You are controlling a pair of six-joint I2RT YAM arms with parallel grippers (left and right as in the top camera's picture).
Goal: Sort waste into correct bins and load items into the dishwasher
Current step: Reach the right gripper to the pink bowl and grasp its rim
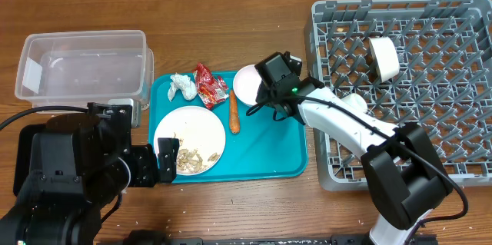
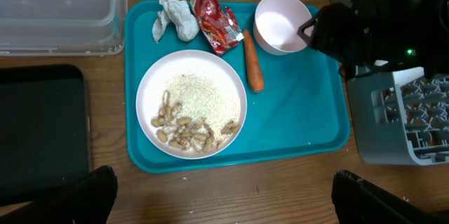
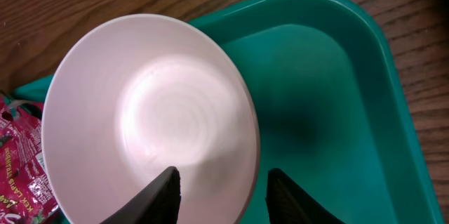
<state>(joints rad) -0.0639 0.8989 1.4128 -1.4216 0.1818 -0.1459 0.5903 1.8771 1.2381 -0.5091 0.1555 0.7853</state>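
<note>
My right gripper (image 1: 263,94) (image 3: 221,176) is open, with one finger inside the pale pink cup (image 1: 246,82) (image 3: 140,90) and one outside its rim. The cup stands upright on the teal tray (image 1: 269,149). A white plate (image 1: 192,126) (image 2: 144,97) holds beige scraps and rice (image 2: 186,131). A crumpled tissue (image 2: 175,17) and a red wrapper (image 2: 214,17) lie behind the plate, and a carrot piece (image 2: 252,62) lies to the right of it. My left gripper (image 2: 224,182) is open and empty over bare wood in front of the tray.
The grey dish rack (image 1: 430,114) stands at the right with a white cup (image 1: 384,58) lying in it. The clear tub (image 1: 84,64) is at the back left. The black tray (image 2: 42,133) lies in front of it, largely under my left arm.
</note>
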